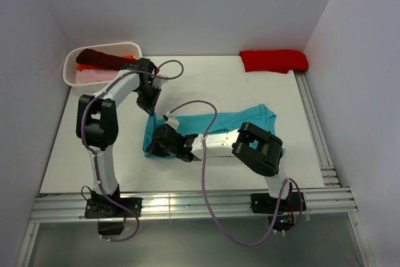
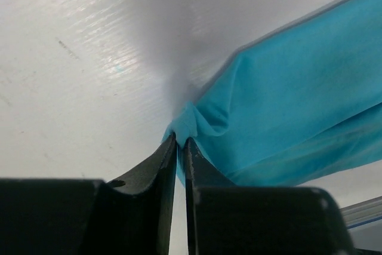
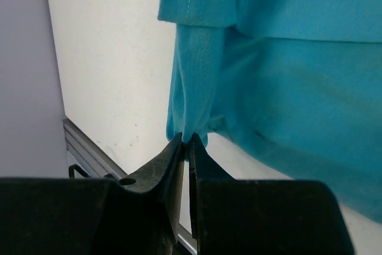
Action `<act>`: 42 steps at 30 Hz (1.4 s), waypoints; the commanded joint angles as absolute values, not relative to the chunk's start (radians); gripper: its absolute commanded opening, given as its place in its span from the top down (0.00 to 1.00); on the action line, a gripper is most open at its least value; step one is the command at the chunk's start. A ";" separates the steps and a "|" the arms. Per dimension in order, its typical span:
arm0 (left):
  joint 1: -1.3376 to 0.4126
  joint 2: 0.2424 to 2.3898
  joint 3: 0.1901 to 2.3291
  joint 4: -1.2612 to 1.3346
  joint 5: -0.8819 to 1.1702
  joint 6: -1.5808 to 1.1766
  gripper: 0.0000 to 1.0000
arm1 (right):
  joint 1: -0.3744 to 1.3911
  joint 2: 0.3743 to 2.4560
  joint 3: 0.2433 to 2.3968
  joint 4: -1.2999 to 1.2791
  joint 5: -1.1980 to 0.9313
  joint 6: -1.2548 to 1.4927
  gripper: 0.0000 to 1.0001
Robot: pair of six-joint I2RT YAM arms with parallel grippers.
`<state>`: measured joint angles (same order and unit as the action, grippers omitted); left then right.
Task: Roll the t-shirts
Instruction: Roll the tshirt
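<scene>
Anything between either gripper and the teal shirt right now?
Nothing visible. The left gripper and the right gripper are each shut on a pinch of the teal t-shirt at its edge, with cloth bunched right at the tips. The table and the rest of the shirt show beside each pinch.

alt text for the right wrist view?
The black jaws, almost closed, pinch a bunched edge of the teal t-shirt, which spreads up and to the right over the white table. A metal rail and a grey wall are at left.
</scene>
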<state>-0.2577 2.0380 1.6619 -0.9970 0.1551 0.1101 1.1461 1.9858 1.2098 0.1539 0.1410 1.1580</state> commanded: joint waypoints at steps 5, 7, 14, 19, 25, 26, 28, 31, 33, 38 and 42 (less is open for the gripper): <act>-0.307 2.074 1.710 -0.994 0.135 0.064 0.77 | 1.140 1.925 1.132 0.215 0.199 1.218 0.90; -0.311 2.074 1.704 -0.983 0.146 0.064 0.71 | 1.138 1.925 1.117 0.229 0.204 1.227 0.90; -0.318 2.065 1.733 -0.986 0.212 0.081 0.50 | 1.140 1.913 1.069 0.247 0.219 1.262 0.85; -0.318 2.037 1.785 -1.012 0.281 0.110 0.40 | 1.140 1.895 1.052 0.244 0.230 1.278 0.78; -0.295 2.005 1.832 -1.038 0.301 0.130 0.37 | 1.140 1.858 1.022 0.227 0.253 1.316 0.75; -0.285 2.000 1.827 -1.037 0.302 0.132 0.37 | 1.140 1.841 1.013 0.226 0.256 1.319 0.75; -0.247 1.993 1.809 -1.034 0.311 0.146 0.37 | 1.140 1.827 1.005 0.204 0.268 1.328 0.72; -0.184 1.996 1.781 -1.043 0.347 0.176 0.37 | 1.146 1.799 1.014 0.151 0.294 1.324 0.67; -0.152 1.994 1.761 -1.045 0.382 0.199 0.37 | 1.161 1.789 1.041 0.083 0.336 1.304 0.65; -0.081 1.982 1.666 -1.031 0.439 0.238 0.38 | 1.183 1.888 1.274 -0.079 0.330 1.192 0.69; -0.057 1.986 1.609 -1.009 0.466 0.256 0.39 | 1.183 1.988 1.443 -0.158 0.302 1.138 0.72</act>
